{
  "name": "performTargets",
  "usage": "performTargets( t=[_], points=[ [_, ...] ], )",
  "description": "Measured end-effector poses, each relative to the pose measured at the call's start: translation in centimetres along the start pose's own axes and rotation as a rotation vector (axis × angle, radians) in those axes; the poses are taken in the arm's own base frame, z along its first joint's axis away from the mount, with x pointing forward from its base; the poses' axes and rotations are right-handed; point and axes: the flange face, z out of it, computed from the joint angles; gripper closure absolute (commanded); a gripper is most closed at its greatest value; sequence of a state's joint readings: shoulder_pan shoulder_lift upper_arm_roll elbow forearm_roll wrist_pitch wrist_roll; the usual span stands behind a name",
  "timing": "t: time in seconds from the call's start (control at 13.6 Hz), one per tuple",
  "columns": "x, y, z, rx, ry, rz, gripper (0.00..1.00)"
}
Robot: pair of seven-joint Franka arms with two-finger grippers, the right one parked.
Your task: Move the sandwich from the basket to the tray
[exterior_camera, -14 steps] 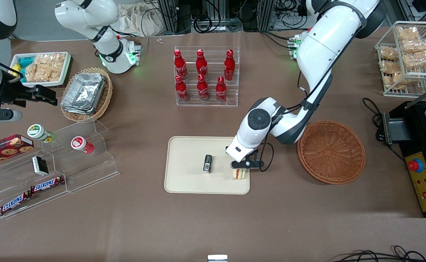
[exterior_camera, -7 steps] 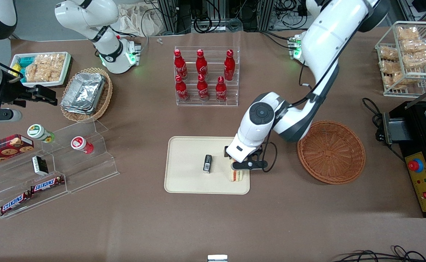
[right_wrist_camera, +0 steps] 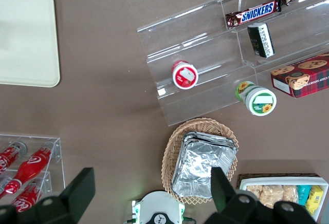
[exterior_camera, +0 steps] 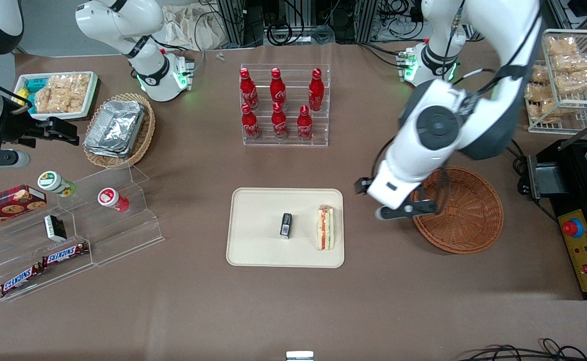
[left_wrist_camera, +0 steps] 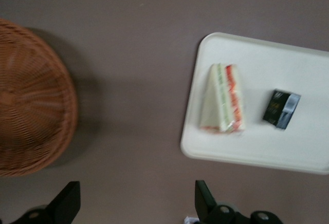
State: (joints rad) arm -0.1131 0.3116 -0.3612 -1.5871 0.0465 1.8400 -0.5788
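Tray first: the flat cream-beige rectangular tray [exterior_camera: 253, 250] has a small black packet [exterior_camera: 286, 224] sitting mid-way, and beside it, toward the working arm's end, the clear-wrapped triangular wedge sandwich [exterior_camera: 325, 227] lies flat just inside the rim, so the drop looks done. Next over, the left arm's gripper [exterior_camera: 394, 210] hovers above bare table between tray and round reddish-brown wicker basket [exterior_camera: 466, 220], fingers [left_wrist_camera: 64, 203] spread wide and holding nothing. Basket looks empty, which fits.
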Motion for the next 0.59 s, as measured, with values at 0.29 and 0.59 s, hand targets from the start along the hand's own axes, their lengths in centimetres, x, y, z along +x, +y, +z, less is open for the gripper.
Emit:
performTargets(
  t=[0.29,0.59],
  points=[
    [0.2,-10.4,-6.8,0.041,-0.034,0.031,0.00],
    [-2.1,-17.7,-12.1,0.040,-0.032,0.023,0.00]
  ],
)
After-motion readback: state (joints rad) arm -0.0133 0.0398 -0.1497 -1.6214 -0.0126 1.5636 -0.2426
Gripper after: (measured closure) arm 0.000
